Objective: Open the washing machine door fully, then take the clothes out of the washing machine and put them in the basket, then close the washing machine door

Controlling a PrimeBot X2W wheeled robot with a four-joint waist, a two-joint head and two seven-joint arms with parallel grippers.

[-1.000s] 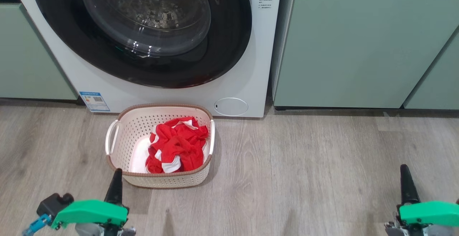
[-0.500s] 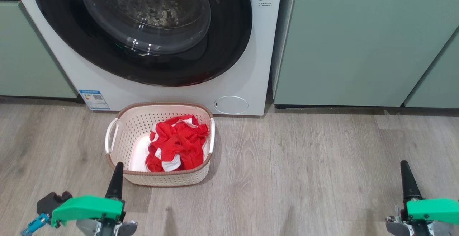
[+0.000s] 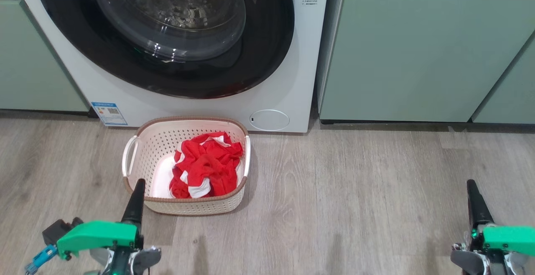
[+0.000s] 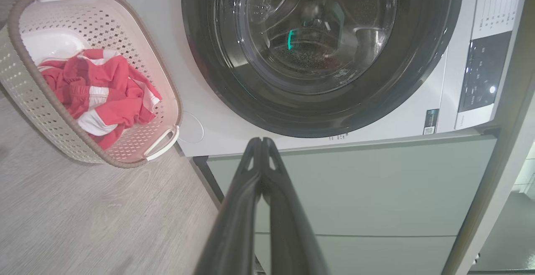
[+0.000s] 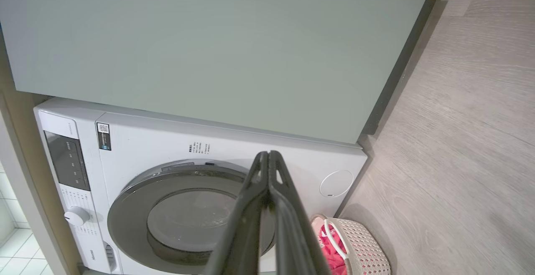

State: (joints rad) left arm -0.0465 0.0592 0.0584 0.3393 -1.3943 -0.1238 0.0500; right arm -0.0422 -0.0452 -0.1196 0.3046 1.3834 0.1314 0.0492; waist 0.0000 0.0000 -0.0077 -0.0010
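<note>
Well, your door looks shut against the washer, and the red clothes lie in the basket on the floor just in front of it, so the job seems done; the left tool and right tool are clenched on nothing, well clear of both
</note>
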